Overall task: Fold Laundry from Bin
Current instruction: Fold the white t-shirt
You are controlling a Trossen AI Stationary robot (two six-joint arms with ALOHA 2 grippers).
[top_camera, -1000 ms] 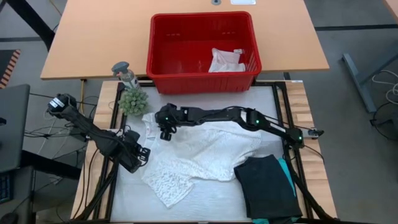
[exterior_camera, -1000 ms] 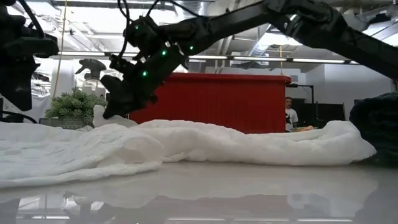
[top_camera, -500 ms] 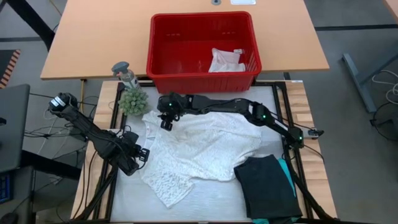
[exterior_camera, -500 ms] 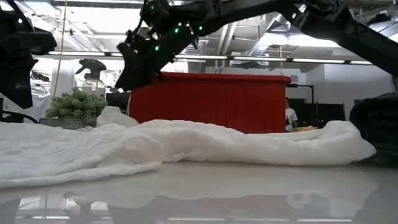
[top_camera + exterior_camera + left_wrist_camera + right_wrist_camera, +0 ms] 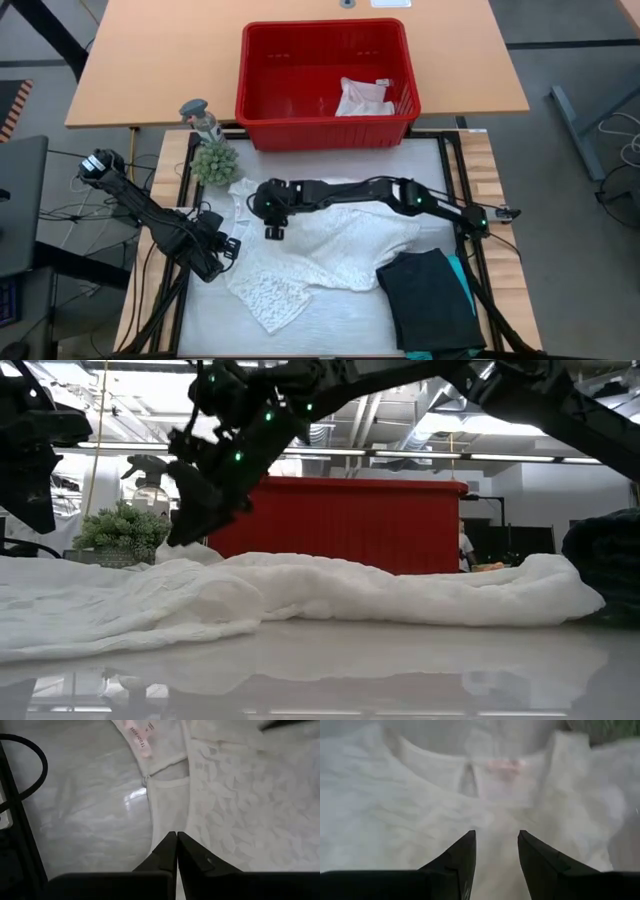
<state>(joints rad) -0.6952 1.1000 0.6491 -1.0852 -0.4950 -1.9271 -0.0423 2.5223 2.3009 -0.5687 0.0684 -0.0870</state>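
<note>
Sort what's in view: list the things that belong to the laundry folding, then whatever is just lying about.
Job:
white lacy top, spread on the table
black garment
teal garment under it
small white cloth inside the red bin

Lying about:
spray bottle
small green plant

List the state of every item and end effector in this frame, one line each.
White lacy top: spread out, rumpled, on the table.
Black garment: folded, at the table's right.
Teal garment: mostly hidden under the black one.
Small white cloth: crumpled in the bin.
Bin: upright.
Left end effector: shut, empty.
Right end effector: open above the top's neckline.
</note>
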